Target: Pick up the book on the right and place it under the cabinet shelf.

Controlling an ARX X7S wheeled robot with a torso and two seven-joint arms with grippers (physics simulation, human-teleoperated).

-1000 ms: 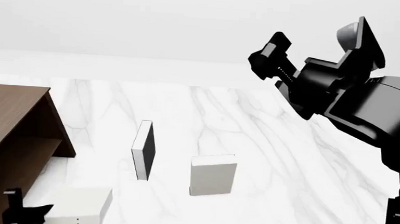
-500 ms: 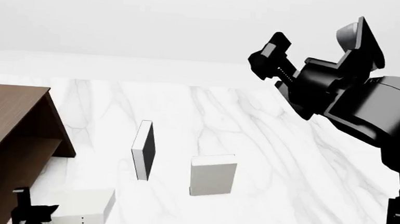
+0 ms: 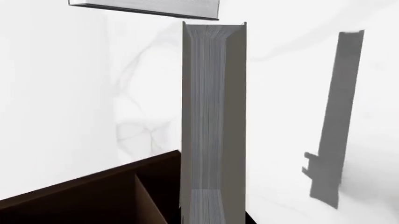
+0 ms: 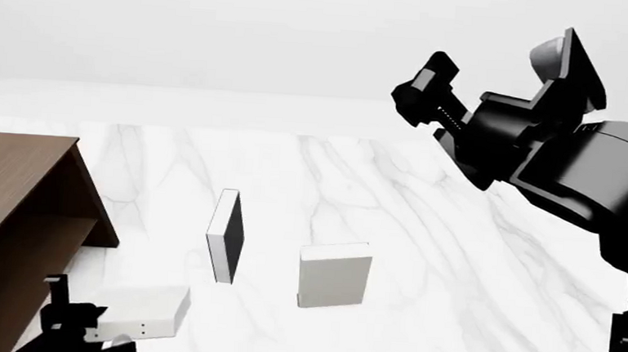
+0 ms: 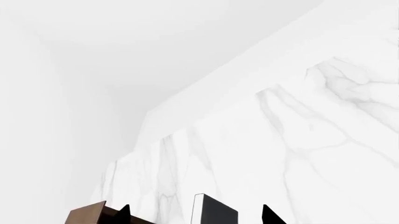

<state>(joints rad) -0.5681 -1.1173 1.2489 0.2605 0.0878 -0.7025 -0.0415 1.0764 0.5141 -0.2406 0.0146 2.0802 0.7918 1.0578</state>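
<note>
The book, plain white with tiny dark dots on its near edge, is at the bottom left of the head view, just right of the cabinet shelf. My left gripper is shut on its left end. In the left wrist view the book runs out from the jaws edge-on, pages showing, with the dark cabinet beside it. My right gripper is open and empty, raised high at the right; its tips stand apart.
A white book with a black face stands upright mid-table, also in the right wrist view. A plain grey book with a lighter top edge stands to its right. The marble table stretches beyond. Another book's edge shows in the left wrist view.
My left gripper and the white book have shifted a little right and farther up the head view, alongside the cabinet's front. The right arm has not moved.
</note>
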